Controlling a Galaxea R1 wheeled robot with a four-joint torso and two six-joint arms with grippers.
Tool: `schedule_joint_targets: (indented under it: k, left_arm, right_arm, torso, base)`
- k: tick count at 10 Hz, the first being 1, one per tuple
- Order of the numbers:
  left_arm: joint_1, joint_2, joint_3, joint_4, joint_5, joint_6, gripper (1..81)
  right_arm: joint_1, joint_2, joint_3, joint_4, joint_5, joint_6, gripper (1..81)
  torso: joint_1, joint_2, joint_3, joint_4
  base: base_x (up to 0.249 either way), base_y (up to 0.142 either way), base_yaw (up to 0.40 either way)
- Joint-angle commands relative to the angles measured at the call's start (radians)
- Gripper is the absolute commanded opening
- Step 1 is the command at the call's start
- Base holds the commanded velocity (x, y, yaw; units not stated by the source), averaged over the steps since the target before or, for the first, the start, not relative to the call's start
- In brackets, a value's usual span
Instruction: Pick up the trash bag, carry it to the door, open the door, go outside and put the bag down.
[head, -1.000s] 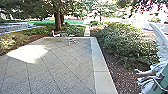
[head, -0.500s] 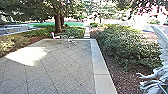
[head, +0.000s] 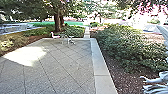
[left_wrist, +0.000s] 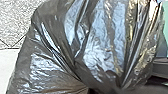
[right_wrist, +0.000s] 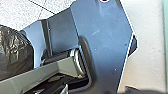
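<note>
Trash bag (left_wrist: 95, 45): dark, shiny plastic, bulging, creases pulled together at a gathered part. It's close to the left wrist camera, with patio (head: 60, 65) paving and the pale border strip (head: 101, 65) behind it. Part of the bag is in the right wrist view too, against the paving. Can't tell if its underside touches the patio. Left gripper: can't tell if apart, together or clamped on the bag. Right gripper: can't tell either.

Patio is outdoors, grey slabs, diagonal joints, bright sun patch (head: 27, 56) on its left part. Border strip runs along the patio's right edge. Brown ground cover (head: 118, 75) just beyond that strip, then big green shrubs (head: 125, 47) to the right of the patio. Pale statue-like figure (head: 156, 80), partly cut off, right of the patio, nearer than most of the shrubs. Small pale outdoor furniture (head: 70, 40) and a whitish-pink chair (head: 55, 36) at the patio's far end. Past that end: tree trunk (head: 57, 22), low greenery (head: 73, 31), narrow path (head: 87, 32). More plants (head: 12, 42) left of the patio.
</note>
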Motion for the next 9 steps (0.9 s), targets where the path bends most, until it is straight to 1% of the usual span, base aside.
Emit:
schedule_joint_targets:
  k: [1,3,4,5,6,7,9]
  left_arm:
    - [-0.026,-0.005,0.001,0.005,0.064,0.000,1.0]
    - [-0.026,-0.005,0.001,-0.002,0.064,0.000,1.0]
    - [-0.025,-0.008,0.001,-0.009,0.064,-0.002,1.0]
    - [-0.028,-0.011,0.001,-0.011,0.059,-0.011,1.0]
    - [-0.031,-0.022,0.004,-0.012,0.055,-0.014,1.0]
    - [-0.038,-0.026,0.004,-0.032,0.055,-0.014,1.0]
    - [-0.049,-0.033,0.007,-0.063,0.056,-0.014,1.0]
  right_arm:
    - [0.022,0.003,0.005,0.000,-0.064,-0.005,81.1]
    - [0.022,0.005,0.005,0.003,-0.064,-0.003,81.1]
    - [0.022,0.005,0.005,0.002,-0.064,-0.003,81.1]
    - [0.022,0.005,0.005,0.001,-0.066,-0.003,81.1]
    - [0.022,0.006,0.005,0.000,-0.064,-0.003,81.1]
    - [0.022,0.005,0.005,0.000,-0.064,-0.003,81.1]
    - [0.022,0.005,0.005,-0.002,-0.064,-0.003,81.1]
  torso:
    - [0.000,0.000,0.000,0.000]
    - [0.000,0.000,0.000,0.000]
    - [-0.001,0.000,0.000,0.025]
    - [-0.001,0.000,0.000,0.099]
    - [-0.001,0.000,0.000,0.102]
    - [-0.001,0.000,0.000,0.114]
    - [-0.001,0.000,0.000,0.184]
  base:
    - [0.000,0.000,0.000]
    - [0.000,0.000,0.000]
    - [0.000,0.000,0.000]
    - [0.000,0.000,0.000]
    - [0.000,0.000,0.000]
    - [0.000,0.000,0.000]
    - [0.000,0.000,0.000]
